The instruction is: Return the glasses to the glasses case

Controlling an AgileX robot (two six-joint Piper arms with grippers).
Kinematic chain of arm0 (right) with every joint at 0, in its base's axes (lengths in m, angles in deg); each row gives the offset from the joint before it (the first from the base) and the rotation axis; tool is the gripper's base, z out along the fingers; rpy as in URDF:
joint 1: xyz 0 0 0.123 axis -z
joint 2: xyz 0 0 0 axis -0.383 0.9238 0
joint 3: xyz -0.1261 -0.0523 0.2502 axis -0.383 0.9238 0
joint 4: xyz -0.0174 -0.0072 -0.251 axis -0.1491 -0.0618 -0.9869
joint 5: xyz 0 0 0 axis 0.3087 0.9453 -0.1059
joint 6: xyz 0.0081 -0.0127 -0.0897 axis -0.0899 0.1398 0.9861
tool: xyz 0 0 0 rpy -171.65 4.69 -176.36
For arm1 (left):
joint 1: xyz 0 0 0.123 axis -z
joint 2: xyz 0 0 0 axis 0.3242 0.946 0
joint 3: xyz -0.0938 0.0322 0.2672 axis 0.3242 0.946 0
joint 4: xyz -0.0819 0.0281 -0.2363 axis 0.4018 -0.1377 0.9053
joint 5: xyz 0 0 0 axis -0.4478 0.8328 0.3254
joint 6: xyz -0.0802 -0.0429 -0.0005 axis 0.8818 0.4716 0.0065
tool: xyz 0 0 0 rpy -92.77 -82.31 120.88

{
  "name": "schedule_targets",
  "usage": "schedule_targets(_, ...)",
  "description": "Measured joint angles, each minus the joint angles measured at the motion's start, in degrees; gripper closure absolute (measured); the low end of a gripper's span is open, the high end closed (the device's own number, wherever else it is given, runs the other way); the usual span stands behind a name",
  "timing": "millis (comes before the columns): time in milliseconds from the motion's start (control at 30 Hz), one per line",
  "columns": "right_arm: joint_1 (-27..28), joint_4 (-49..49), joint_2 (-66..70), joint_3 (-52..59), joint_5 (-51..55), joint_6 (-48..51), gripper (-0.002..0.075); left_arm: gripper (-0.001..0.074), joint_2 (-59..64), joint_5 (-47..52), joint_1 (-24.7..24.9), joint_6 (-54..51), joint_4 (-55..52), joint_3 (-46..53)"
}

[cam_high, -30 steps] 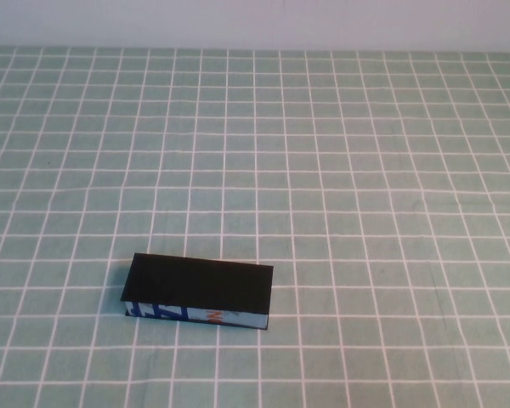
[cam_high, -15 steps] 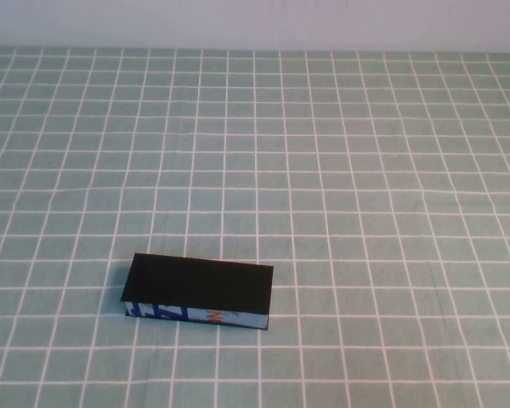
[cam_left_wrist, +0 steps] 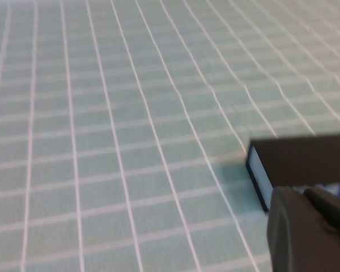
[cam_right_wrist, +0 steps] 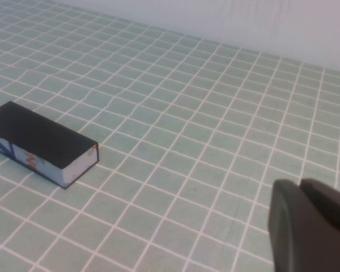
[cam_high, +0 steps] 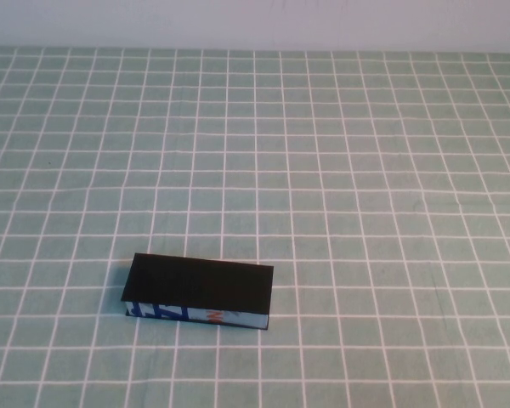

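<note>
One closed glasses case (cam_high: 199, 291) lies on the green checked tabletop (cam_high: 365, 170) below a pale wall (cam_high: 255, 21). The right gripper (cam_right_wrist: 311, 226), fingers closed, hovers well apart from it; the left gripper (cam_left_wrist: 309, 229) hangs near it, fingers' state unclear.

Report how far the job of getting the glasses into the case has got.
Apparently done: the flat rectangular black-lidded glasses case lies closed on the green checked tablecloth, and no glasses show anywhere, so they are presumably inside. In hand: nothing. The right gripper is shut and empty, away from the case; the left gripper sits beside the case, holding nothing visible. Left: nothing visible.
</note>
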Motion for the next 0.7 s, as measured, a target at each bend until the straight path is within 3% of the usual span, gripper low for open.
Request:
schedule_targets(133,0.0,0.1,0.0,0.0,0.1,0.0,0.0737,0.0736,-0.7,-11.0,-4.5,-0.8,0.8,5.0)
schedule_targets(233,0.0,0.1,0.0,0.0,0.2,0.0,0.0737,0.0736,-3.6,-13.7,-6.8,-0.9,2.3,8.2)
schedule_targets(700,0.1,0.1,0.0,0.0,0.2,0.0,0.0737,0.0736,-10.4,-6.3,-12.0,-0.7,4.6,14.6)
